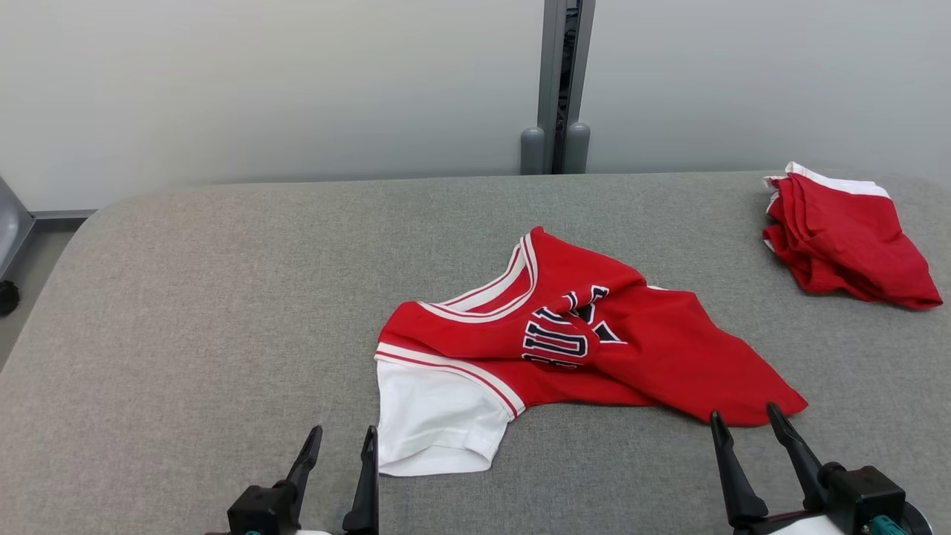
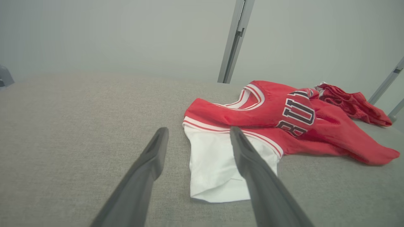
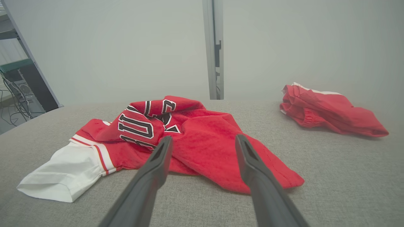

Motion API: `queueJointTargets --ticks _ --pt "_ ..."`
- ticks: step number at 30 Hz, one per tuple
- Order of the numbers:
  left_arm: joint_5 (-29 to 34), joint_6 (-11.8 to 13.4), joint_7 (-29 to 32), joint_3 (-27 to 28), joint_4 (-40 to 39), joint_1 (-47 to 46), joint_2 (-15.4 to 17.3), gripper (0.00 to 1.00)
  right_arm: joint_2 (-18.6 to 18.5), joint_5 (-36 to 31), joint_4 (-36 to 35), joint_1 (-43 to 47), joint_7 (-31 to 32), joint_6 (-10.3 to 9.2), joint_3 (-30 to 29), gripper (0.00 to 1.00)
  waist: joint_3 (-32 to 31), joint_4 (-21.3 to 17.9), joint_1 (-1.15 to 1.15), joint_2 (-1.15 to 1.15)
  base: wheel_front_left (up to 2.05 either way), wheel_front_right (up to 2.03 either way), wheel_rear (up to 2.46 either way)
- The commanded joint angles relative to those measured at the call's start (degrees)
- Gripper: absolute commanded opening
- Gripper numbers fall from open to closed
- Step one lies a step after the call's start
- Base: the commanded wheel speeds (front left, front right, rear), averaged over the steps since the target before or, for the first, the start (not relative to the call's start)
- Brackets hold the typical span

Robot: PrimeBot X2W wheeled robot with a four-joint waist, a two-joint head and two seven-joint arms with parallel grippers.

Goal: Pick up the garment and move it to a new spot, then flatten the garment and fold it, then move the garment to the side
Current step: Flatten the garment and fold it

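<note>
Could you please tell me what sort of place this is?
Probably a lab or test room: a grey padded table, plain partition walls, and what looks like a computer tower with cables.

Left gripper (image 1: 342, 431), two long dark tapered fingers (image 1: 365, 483), black blocky base (image 1: 264, 509); right gripper (image 1: 744, 411), matching dark fingers, black block housing (image 1: 862, 490), teal fitting (image 1: 888, 526), pale forearm casing (image 1: 806, 526) beneath

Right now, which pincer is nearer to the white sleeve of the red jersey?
Left. The left pincer stands open just beside the white sleeve, at its left edge. The right pincer is open at the far hem corner of the red jersey.
</note>
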Motion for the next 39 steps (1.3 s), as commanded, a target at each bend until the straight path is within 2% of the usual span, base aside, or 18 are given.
queueJointTargets --ticks 1,13,24,31,34,39 --pt "-0.3 0.4 0.0 -0.1 0.7 0.2 0.2 1.0 0.0 0.3 0.1 0.4 -0.3 -0.01 -0.3 1.0 -0.2 -0.2 0.0 0.0 0.0 0.0 0.0" --pt "-1.3 0.4 0.0 -0.9 3.4 -0.3 0.2 1.0 0.4 0.5 0.0 0.6 -0.3 -0.01 -0.6 1.0 -0.6 -0.3 0.0 0.0 0.0 0.0 0.0" --pt "-5.8 -0.8 3.3 -4.3 14.7 -6.2 0.2 1.0 0.2 0.8 0.6 -0.3 -0.3 -0.01 0.4 1.0 -0.1 -1.4 0.0 0.0 0.0 0.0 0.0" --pt "-9.0 -0.5 3.6 -6.2 20.7 -10.2 0.3 0.96 -0.6 1.0 0.7 -0.9 -0.3 -0.01 0.8 1.0 0.9 -2.5 0.0 0.0 0.0 0.0 0.0" --pt "-10.4 0.0 4.0 -7.1 23.5 -11.9 0.2 0.99 -0.8 1.0 0.7 -0.8 -0.3 -0.01 0.9 1.0 1.3 -2.7 0.0 0.0 0.0 0.0 0.0" --pt "-12.0 0.2 3.8 -9.2 26.9 -14.4 0.3 0.92 -1.2 1.0 0.6 -1.6 -0.3 -0.01 0.9 1.0 1.9 -3.0 0.0 0.0 0.0 0.0 0.0"
